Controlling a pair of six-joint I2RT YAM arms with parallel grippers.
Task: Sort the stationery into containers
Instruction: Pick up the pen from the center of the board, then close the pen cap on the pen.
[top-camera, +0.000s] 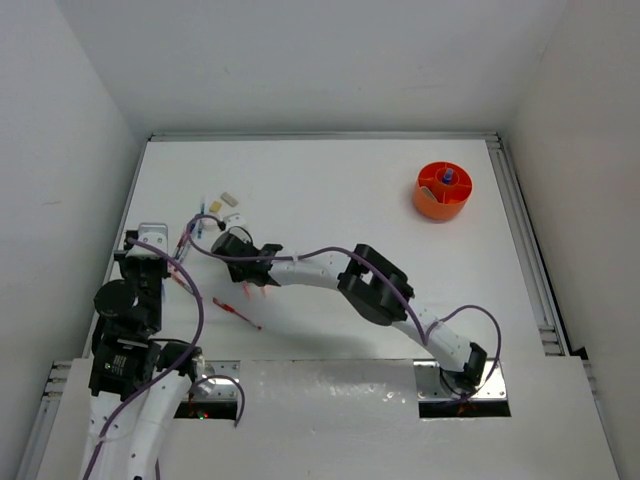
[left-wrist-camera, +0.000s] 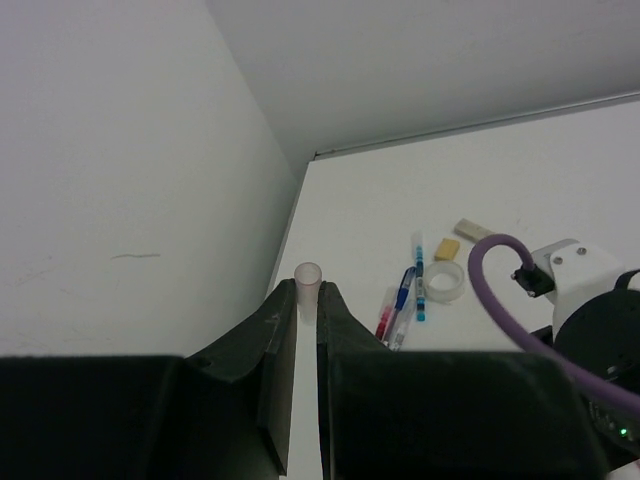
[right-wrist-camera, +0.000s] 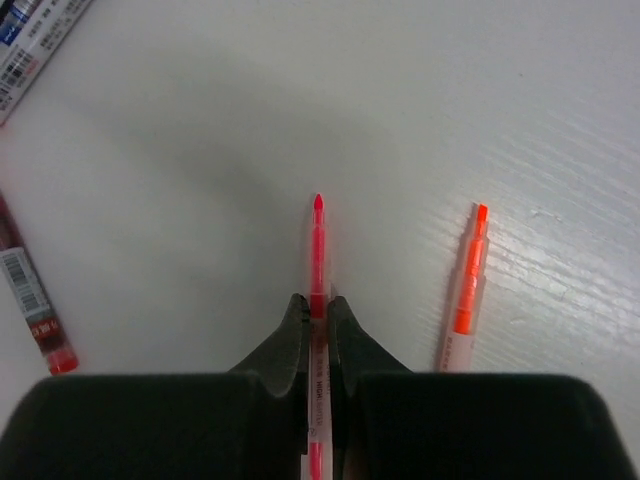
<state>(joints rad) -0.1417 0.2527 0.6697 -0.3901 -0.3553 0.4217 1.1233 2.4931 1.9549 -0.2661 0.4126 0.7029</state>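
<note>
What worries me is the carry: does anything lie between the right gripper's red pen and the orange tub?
Nothing visible. The right gripper clamps the red pen; only bare table separates it from the orange tub.

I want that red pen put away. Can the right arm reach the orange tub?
Probably yes: its tool grips the pen, and the table between it and the tub looks free.

Small print on white pen (right-wrist-camera: 38, 42), far left: unreadable. Barcode label on dark red pen (right-wrist-camera: 27, 285), digits illegible. Lettering on middle pink pen (right-wrist-camera: 318, 250): illegible.
</note>
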